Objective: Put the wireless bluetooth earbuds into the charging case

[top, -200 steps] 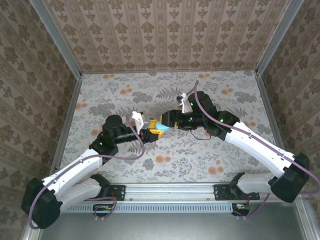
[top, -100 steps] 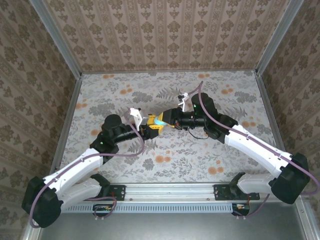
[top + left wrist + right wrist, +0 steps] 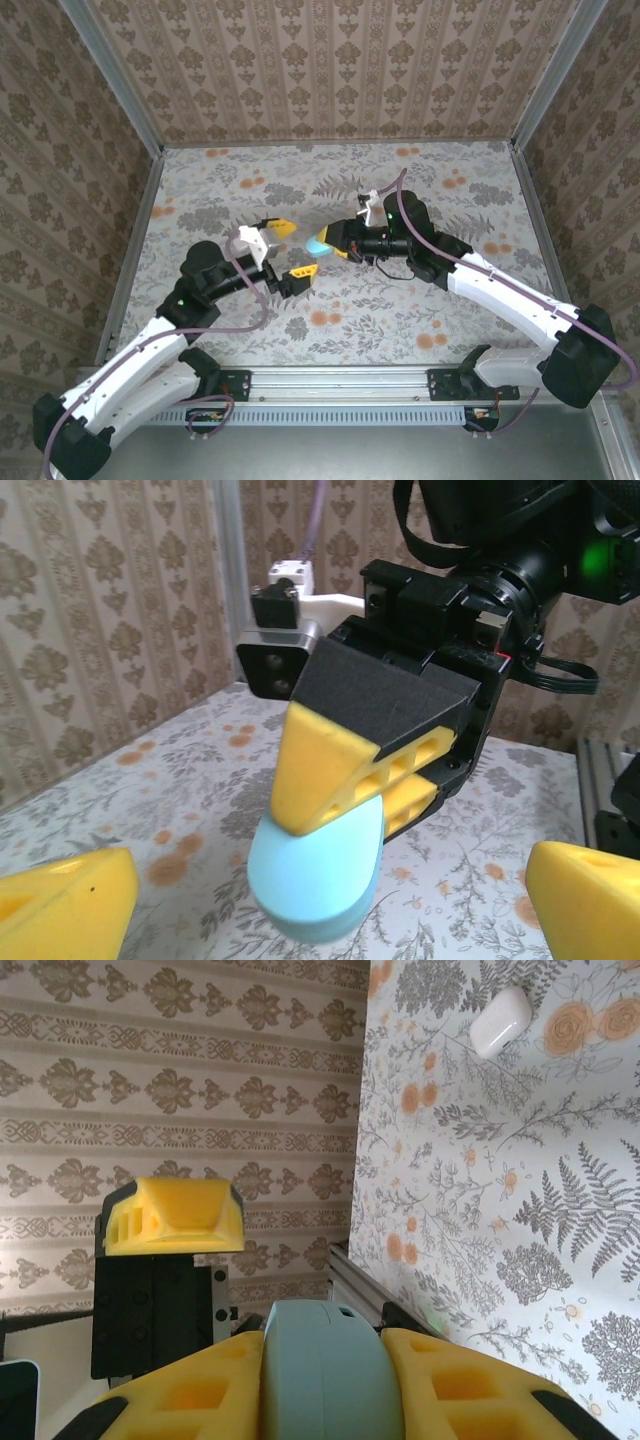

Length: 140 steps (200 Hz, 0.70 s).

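teal charging case in R hand [image 3: 322,1350], white charging case flat

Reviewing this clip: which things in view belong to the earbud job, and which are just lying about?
Belongs to the job:
- teal-blue charging case, clamped in the right gripper
- left gripper, open, facing the case
- small pale charging case, lying loose

Just there:
- flower-print table
- patterned walls
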Each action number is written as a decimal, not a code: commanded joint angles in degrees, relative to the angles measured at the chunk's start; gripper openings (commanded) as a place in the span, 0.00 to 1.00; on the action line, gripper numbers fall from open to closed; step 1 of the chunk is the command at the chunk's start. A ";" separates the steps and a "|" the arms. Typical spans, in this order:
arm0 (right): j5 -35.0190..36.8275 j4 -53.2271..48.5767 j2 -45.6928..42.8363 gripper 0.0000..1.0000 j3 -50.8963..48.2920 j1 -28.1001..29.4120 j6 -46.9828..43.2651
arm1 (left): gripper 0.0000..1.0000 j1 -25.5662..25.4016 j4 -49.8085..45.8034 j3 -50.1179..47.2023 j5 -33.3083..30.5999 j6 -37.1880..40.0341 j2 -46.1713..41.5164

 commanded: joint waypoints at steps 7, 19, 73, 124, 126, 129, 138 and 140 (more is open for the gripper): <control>3.88 -1.52 1.30 0.23 1.38 -0.51 -3.20 | 1.00 0.81 -10.02 -0.38 -9.91 2.33 -4.94; 5.92 -3.64 3.33 0.24 2.42 -0.60 -6.12 | 1.00 1.41 -14.81 0.51 -13.49 2.99 -6.20; 9.68 -2.04 23.06 0.25 9.90 -0.66 -13.87 | 1.00 6.34 -26.74 -0.10 -21.99 -1.86 -9.54; 7.01 7.33 45.63 0.22 19.07 -0.97 -11.32 | 1.00 12.05 -28.84 -4.10 -20.41 -8.95 -11.54; 6.87 7.64 46.18 0.22 19.33 -0.97 -11.15 | 1.00 12.19 -28.89 -4.31 -20.18 -9.14 -11.58; 6.75 7.97 46.86 0.22 19.65 -1.05 -10.94 | 1.00 12.33 -28.97 -4.52 -19.93 -9.22 -11.77; 6.41 8.34 48.67 0.22 20.36 -1.22 -10.53 | 1.00 12.87 -29.24 -5.14 -19.00 -9.68 -12.13; 6.32 8.38 48.96 0.22 20.50 -1.30 -10.38 | 1.00 12.87 -29.32 -5.36 -18.82 -9.76 -12.25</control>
